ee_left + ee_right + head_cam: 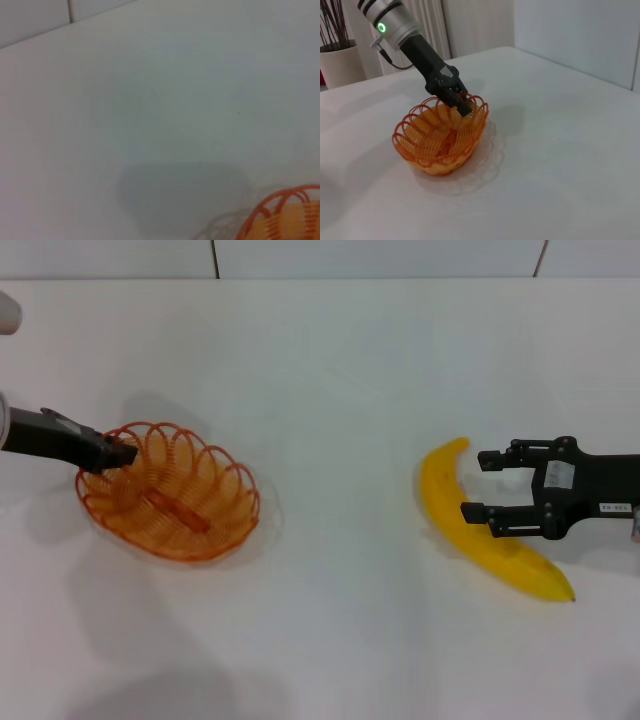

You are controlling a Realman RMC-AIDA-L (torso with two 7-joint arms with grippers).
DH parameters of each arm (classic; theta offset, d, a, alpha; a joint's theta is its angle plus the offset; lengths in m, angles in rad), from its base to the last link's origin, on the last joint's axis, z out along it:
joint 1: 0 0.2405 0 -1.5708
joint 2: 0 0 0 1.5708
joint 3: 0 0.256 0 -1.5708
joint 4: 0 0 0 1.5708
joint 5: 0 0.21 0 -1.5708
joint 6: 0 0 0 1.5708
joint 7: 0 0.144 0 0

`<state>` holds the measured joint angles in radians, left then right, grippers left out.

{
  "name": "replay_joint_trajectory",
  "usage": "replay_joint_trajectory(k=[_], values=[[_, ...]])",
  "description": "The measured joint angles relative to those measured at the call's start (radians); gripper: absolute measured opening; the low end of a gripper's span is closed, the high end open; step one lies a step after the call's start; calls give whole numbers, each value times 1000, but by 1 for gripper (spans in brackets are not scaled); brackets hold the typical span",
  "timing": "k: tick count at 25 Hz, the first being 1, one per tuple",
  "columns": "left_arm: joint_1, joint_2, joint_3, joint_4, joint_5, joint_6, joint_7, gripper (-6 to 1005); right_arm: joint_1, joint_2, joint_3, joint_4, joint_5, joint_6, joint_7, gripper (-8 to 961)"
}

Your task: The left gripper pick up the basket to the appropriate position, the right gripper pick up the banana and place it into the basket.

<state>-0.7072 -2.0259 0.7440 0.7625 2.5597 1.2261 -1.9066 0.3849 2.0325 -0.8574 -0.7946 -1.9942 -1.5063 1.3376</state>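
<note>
You have one banana lying flat on the white table at the robot's right, its long axis running diagonally: one tip points up toward the far side, the other down toward the near right edge, the curve bulging left. Your right gripper sits over its middle, jaws spread wide, gripping nothing. One basket rests well apart at the left, and your left gripper is closing on a loop of its scalloped rim on the left side.
</note>
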Motion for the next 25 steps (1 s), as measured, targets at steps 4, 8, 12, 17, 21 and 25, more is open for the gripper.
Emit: replay_joint_trajectory(k=[4,8,12,17,21,25], values=[[0,1,4,2,0,5,5,206,0,0,0,1,0,0,0,763],[1,0,23,11,-11,7,6,160,0,0,0,13,0,7,0,762],[0,-3,25,29,-43,9,9,115,1,-1,0,15,0,21,0,762],[-4,-4,40,33,-148,8,45,104,2,0,0,15,0,21,0,762],[-6,-2,88,34,-221,-3,64,96,5,0,0,16,0,21,0,761],[-7,-4,100,31,-251,-40,74,91,14,0,0,27,0,21,0,761]])
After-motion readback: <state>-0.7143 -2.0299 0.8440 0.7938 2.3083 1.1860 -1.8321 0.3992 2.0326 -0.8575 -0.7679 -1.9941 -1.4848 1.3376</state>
